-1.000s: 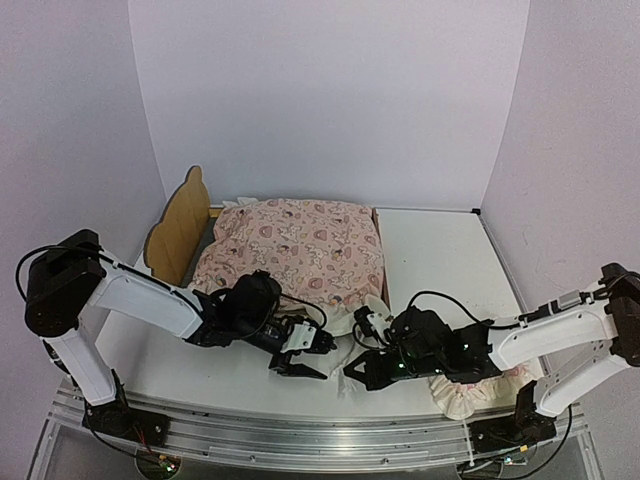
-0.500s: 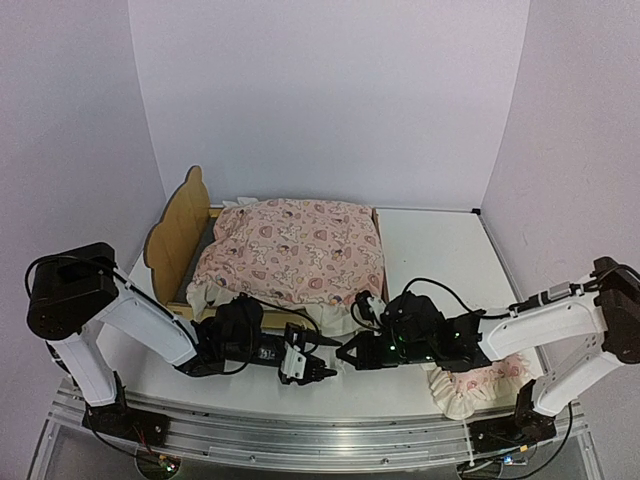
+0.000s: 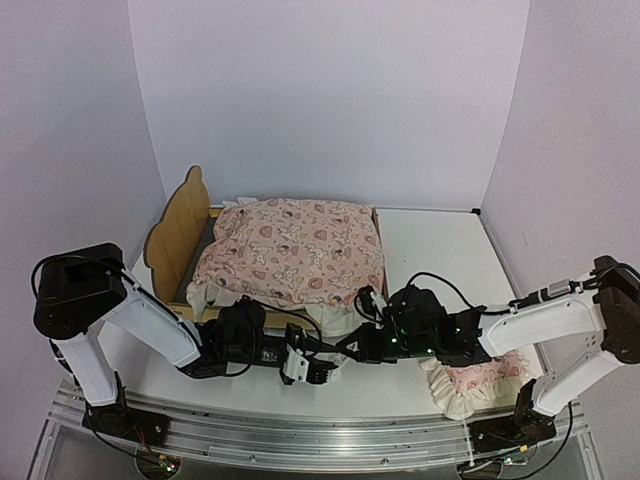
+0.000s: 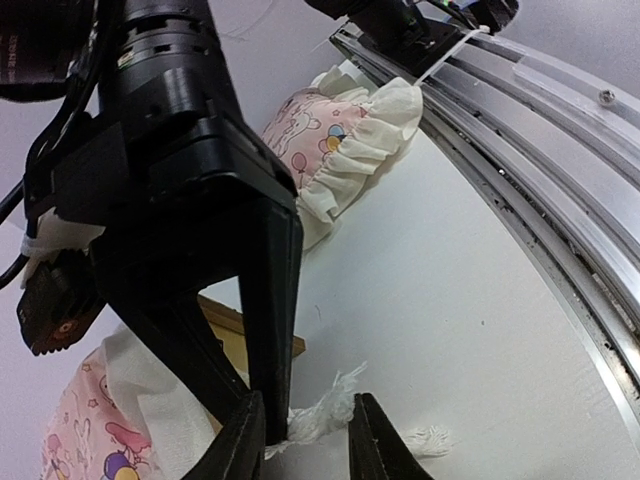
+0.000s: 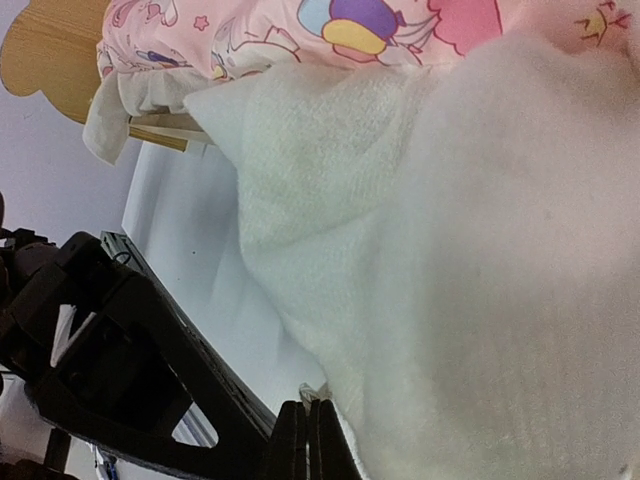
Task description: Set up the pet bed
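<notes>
At the near edge of the table (image 3: pixel 440 250), both grippers meet over one fringed corner of the white blanket (image 5: pixel 450 250). Fingers of the right gripper (image 5: pixel 305 440) are pressed together, apparently pinching that corner. Fingers of the left gripper (image 4: pixel 305 440) stand narrowly apart either side of the fringe (image 4: pixel 320 412); cannot tell whether they bite it. The pet bed (image 3: pixel 180 225) sits back-left with the heart-print mattress cushion (image 3: pixel 295 250) on it and the blanket's far end draped at its near right corner. The ruffled pillow (image 3: pixel 480 385) lies on the table at the right. Risks, as judged: the left fingers may catch only loose fringe, so the corner slips when spread. The fingertips are close enough to collide. A hard pull could drag the cushion askew or shift the light frame.
</notes>
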You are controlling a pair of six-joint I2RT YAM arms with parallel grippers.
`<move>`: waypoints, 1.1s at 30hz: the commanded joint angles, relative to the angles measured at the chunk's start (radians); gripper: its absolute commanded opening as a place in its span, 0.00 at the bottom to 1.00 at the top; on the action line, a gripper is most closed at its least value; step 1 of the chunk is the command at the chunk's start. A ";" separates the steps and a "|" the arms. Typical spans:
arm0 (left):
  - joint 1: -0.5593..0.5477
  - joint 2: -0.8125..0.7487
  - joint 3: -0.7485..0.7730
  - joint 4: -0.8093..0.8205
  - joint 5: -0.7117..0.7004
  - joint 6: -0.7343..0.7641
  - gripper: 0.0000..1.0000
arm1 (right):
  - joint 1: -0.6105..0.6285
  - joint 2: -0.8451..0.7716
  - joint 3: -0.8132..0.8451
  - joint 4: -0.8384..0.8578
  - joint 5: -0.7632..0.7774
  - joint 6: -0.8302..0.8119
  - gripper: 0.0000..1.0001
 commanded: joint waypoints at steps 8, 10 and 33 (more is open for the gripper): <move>0.002 -0.030 0.082 -0.068 -0.158 -0.203 0.00 | -0.032 -0.048 -0.017 0.005 -0.044 -0.020 0.05; 0.016 -0.054 0.104 -0.159 -0.190 -0.322 0.00 | -0.040 -0.087 -0.016 -0.059 -0.021 -0.079 0.17; 0.165 -0.033 0.220 -0.454 -0.042 -0.939 0.00 | 0.028 0.187 0.208 -0.318 -0.067 -1.404 0.44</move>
